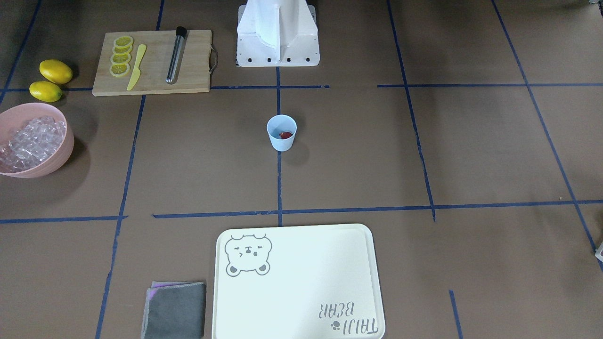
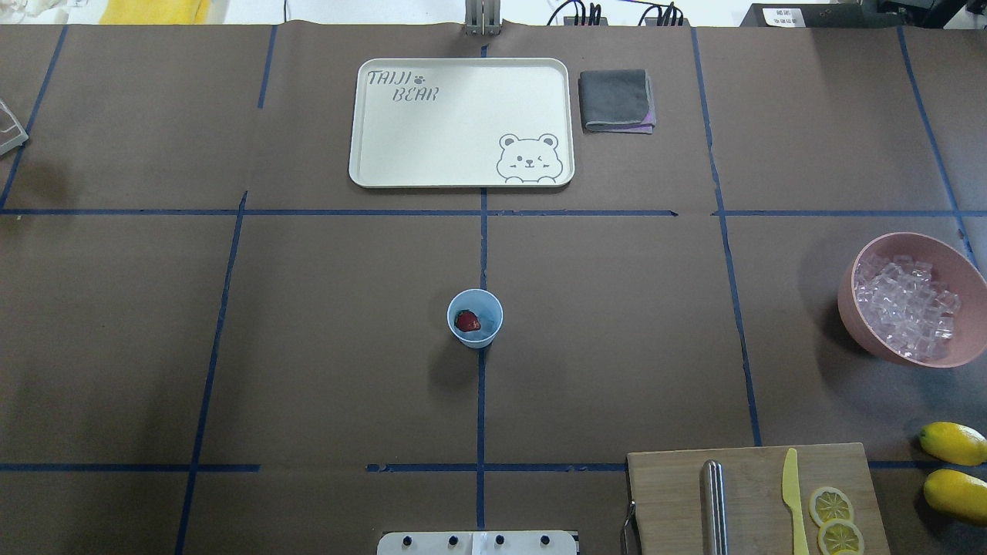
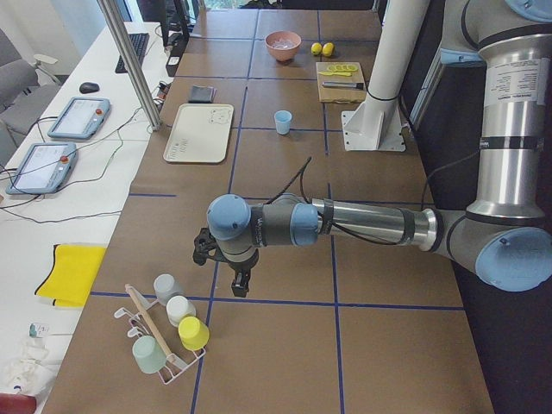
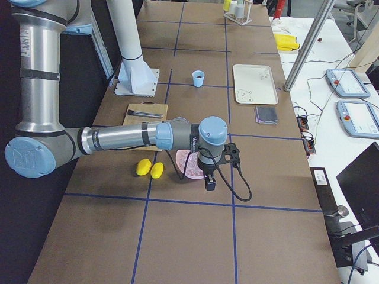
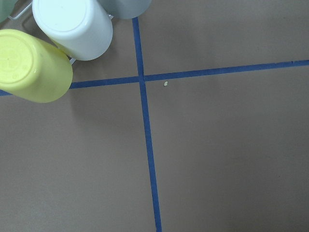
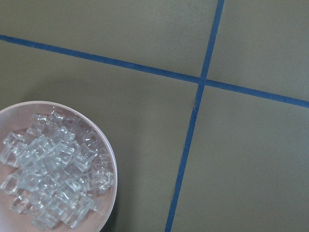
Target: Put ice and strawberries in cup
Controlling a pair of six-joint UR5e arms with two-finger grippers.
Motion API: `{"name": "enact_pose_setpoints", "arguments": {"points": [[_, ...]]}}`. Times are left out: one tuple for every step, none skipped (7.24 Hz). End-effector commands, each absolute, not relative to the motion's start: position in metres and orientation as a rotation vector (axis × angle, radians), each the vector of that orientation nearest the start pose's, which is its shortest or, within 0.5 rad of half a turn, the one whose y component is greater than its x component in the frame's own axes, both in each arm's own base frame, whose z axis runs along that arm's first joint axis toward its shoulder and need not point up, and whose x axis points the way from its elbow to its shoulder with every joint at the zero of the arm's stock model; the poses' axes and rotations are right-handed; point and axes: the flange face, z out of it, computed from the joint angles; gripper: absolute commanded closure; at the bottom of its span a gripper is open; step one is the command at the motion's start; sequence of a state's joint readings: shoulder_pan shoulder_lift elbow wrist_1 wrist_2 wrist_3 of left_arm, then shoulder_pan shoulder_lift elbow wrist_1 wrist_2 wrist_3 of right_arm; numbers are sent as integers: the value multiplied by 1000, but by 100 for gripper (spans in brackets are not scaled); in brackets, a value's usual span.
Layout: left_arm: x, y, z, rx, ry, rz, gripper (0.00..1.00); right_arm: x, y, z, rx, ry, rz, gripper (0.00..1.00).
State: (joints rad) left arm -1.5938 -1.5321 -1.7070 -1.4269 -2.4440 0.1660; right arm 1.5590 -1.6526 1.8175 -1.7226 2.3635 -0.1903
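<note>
Cup: the cup (image 2: 475, 317) stands upright at the middle of the table (image 2: 308, 347), where I judge either arm can reach it
Strawberry: the strawberry (image 2: 466, 321) lies inside the cup; no ice can be made out there
Ice: the ice (image 2: 904, 307) is piled in the pink bowl (image 2: 860, 333) on the robot's right, well apart from the cup
Right end effector: the right end effector (image 4: 209, 180) hangs just beside the bowl, probably placed for the ice; it is open and holds nothing
Left end effector: the left end effector (image 3: 235, 278) hangs near upturned cups (image 5: 72, 24), far from the task; it is open
Views: the overhead view shows the berry but no arms; only the side views show the arms; the wrist views show no fingers
</note>
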Motion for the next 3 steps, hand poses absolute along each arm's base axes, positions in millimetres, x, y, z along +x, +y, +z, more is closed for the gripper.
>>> {"name": "enact_pose_setpoints", "arguments": {"points": [[-67,-467,619,37,872,116,0,57,-453,594,77,-791,-193,1],[-67,-466,618,38,873,116,0,57,-453,594,77,-791,-193,1],[-67,-466,618,39,873,116,0,57,-453,593,79,-790,-195,1]]}}
